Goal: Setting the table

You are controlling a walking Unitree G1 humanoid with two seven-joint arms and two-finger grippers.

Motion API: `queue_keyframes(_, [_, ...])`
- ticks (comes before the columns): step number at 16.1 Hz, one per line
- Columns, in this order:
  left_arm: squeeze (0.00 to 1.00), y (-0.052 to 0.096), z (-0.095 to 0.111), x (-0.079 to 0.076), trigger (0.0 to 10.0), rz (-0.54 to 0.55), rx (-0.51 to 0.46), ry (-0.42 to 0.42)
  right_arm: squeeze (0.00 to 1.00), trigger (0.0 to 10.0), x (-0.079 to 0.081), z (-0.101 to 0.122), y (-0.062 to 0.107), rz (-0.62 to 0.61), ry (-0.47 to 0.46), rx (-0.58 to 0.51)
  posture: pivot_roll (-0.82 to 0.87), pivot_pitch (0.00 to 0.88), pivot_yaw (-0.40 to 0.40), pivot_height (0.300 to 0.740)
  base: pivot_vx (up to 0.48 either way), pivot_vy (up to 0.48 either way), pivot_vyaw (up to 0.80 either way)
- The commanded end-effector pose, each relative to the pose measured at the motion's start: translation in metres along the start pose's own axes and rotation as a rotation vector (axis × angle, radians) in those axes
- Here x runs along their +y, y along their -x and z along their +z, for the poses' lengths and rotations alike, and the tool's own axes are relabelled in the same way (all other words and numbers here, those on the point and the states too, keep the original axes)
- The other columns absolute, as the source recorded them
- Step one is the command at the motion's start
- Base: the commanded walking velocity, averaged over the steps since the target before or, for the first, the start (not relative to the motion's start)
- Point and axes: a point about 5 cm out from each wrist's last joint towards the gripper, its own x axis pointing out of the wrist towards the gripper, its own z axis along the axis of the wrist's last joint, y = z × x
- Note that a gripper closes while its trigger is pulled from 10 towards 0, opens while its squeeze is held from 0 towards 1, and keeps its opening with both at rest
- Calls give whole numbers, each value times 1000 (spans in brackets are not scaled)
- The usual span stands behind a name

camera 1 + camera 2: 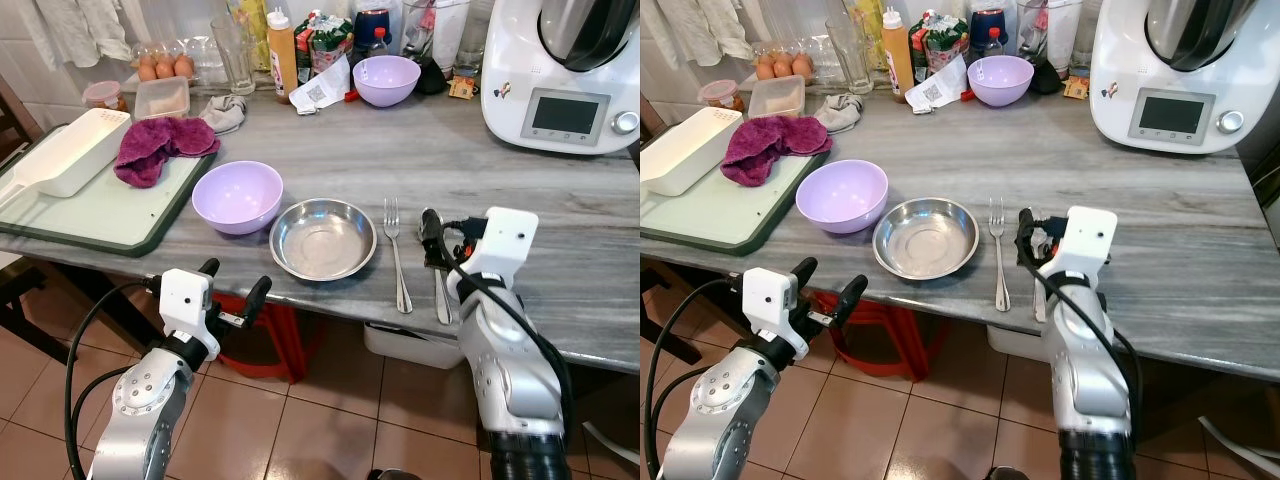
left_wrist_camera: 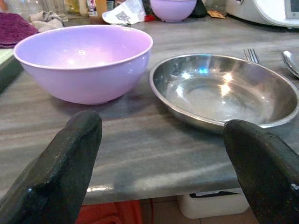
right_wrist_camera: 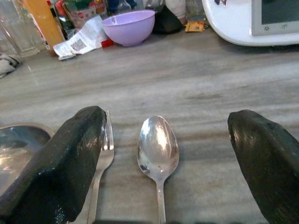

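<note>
The right gripper [image 3: 163, 158] is hovering released over the spoon [image 3: 158, 148], fingers spread to either side of its bowl without touching it. The spoon is lying on the grey table [image 1: 560, 180] just right of the fork [image 1: 395, 250], which is lying right of the steel dish [image 1: 322, 238]. The left gripper [image 1: 232, 285] is waiting released above the near table edge, facing the purple bowl [image 1: 237, 196].

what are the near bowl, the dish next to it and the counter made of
Near bowl: probably plastic; opaque lilac, soft even sheen, thick rounded rim.
Dish: metal, likely stainless steel; silvery, with sharp mirror-like glints in the left wrist view.
Counter: grey streaked surface with a smooth low gloss; it looks like stone or a wood-grain laminate, and the look alone cannot settle which.
</note>
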Motion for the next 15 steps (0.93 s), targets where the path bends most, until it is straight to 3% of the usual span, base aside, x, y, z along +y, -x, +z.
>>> queue_keyframes(1, [0, 0, 0, 5, 10000, 23, 8, -12, 1000, 10000, 4, 7, 3, 18, 4, -39, -167, 108, 75, 740, 0, 0, 0])
queue_keyframes(5, [0, -3, 3, 10, 10000, 119, 7, -28, 1000, 10000, -4, 3, 11, 17, 24, -41, -171, 107, 77, 740, 0, 0, 0])
queue_keyframes(6, [0, -3, 2, 12, 10000, 148, 16, -28, 796, 10000, -6, 1, 14, 18, 29, -37, -170, 107, 76, 740, 0, 0, 0])
queue_keyframes(7, [0, -4, 2, 13, 10000, 164, 22, -30, 0, 10000, -7, 0, 16, 21, 29, -32, -171, 105, 76, 740, 0, 0, 0])
queue_keyframes(15, [0, -11, 2, 11, 10000, 193, 21, -40, 0, 10000, -5, -1, 15, 34, 32, -28, -179, 86, 70, 740, 0, 0, -696])
